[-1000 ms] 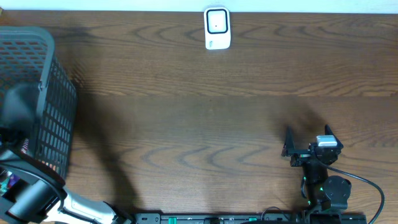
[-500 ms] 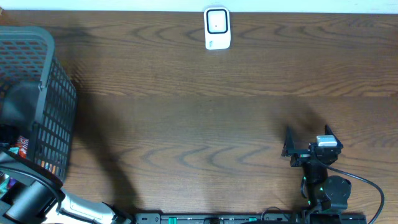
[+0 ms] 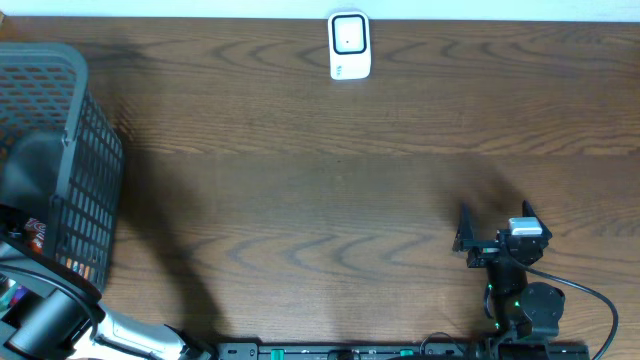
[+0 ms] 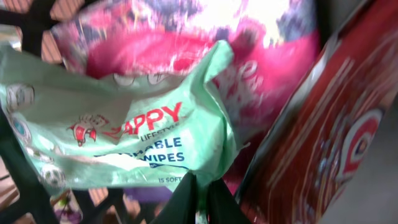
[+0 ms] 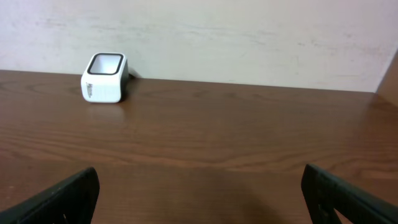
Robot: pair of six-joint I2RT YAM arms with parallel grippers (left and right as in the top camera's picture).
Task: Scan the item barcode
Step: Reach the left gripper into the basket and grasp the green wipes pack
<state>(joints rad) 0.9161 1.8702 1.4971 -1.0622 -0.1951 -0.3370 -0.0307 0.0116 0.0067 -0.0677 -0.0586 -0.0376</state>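
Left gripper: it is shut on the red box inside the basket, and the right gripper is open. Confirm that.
Wrong item. The left wrist view shows the left gripper shut on the lower edge of the green wipes pack, with the red box beside it. The rest holds: inside the basket, right gripper open.

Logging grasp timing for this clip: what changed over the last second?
The left gripper, down in the basket, has closed on the lower edge of the green wipes pack. The right gripper stayed open over the table, and the scanner did not move.
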